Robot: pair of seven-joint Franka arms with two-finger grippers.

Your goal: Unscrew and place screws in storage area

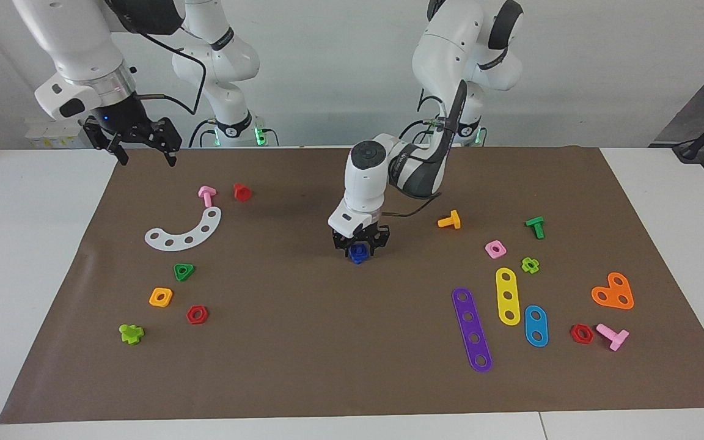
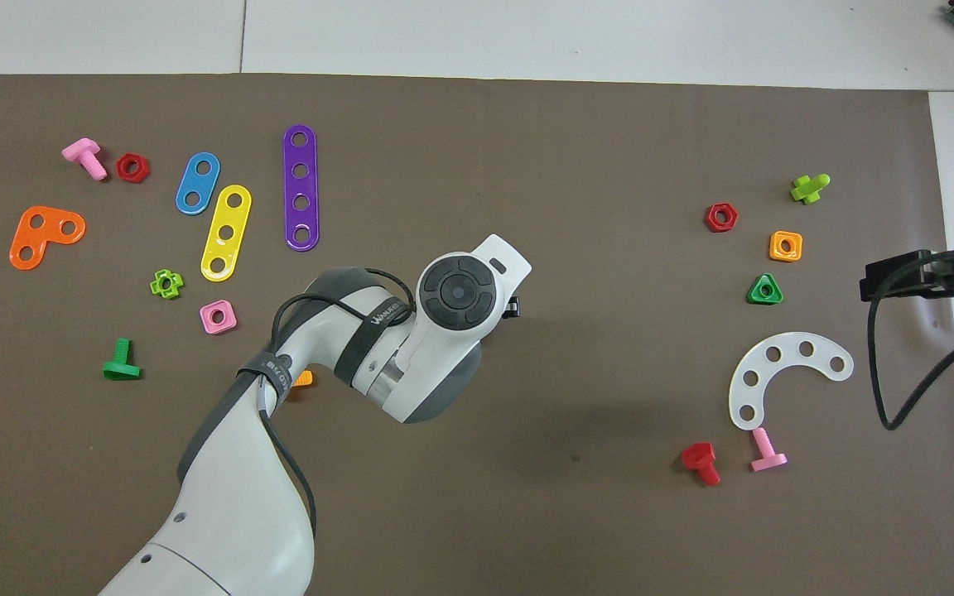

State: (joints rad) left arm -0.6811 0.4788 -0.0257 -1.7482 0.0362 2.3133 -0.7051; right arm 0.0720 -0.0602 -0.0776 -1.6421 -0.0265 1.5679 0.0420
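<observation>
Blue screw (image 1: 359, 253) between left end effector's closing fingers, right end effector (image 1: 141, 146) spread, waiting.

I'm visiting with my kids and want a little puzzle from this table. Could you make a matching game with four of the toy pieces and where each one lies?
Things:
1. dark-blue screw
2. pink bolt
3. light-blue oval plate
4. green triangular nut

Places:
A. beside the yellow plate
B. between the left gripper fingers
C. beside the orange square nut
D. by the white curved plate

Pairs: 1-B, 2-D, 3-A, 4-C
</observation>
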